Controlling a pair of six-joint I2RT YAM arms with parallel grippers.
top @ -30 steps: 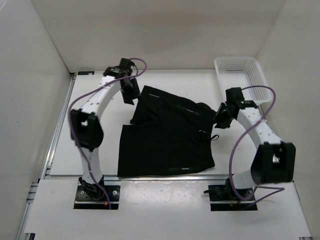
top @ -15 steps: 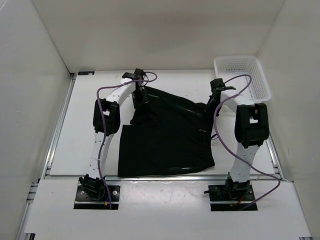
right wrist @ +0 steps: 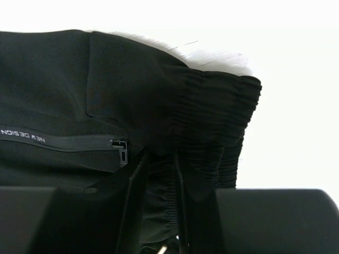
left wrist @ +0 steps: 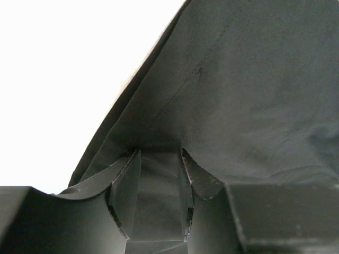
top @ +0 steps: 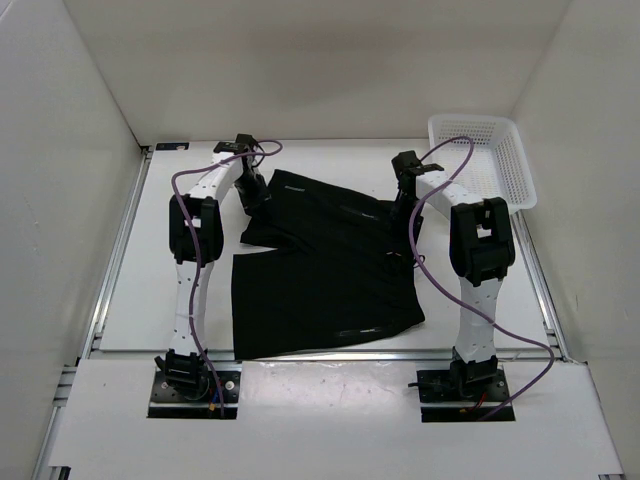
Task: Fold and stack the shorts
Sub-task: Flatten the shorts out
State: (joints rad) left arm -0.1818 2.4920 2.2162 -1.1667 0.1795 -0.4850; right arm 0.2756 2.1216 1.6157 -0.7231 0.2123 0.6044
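- We see the shorts [top: 320, 280] spread on the white table [top: 150, 290] between the two arms, with the near hem toward the bases and the far part creased
- Our left gripper [top: 255, 197] is pinched narrow on the far left edge of the shorts, with a fold of black fabric caught between its fingers [left wrist: 125, 193]
- Our right gripper [top: 404, 207] is part open at the ribbed waistband [right wrist: 212, 121] at the far right corner, beside a zip [right wrist: 119, 151]
- The white mesh basket [top: 500, 165] stands at the table's far right, apart from the shorts
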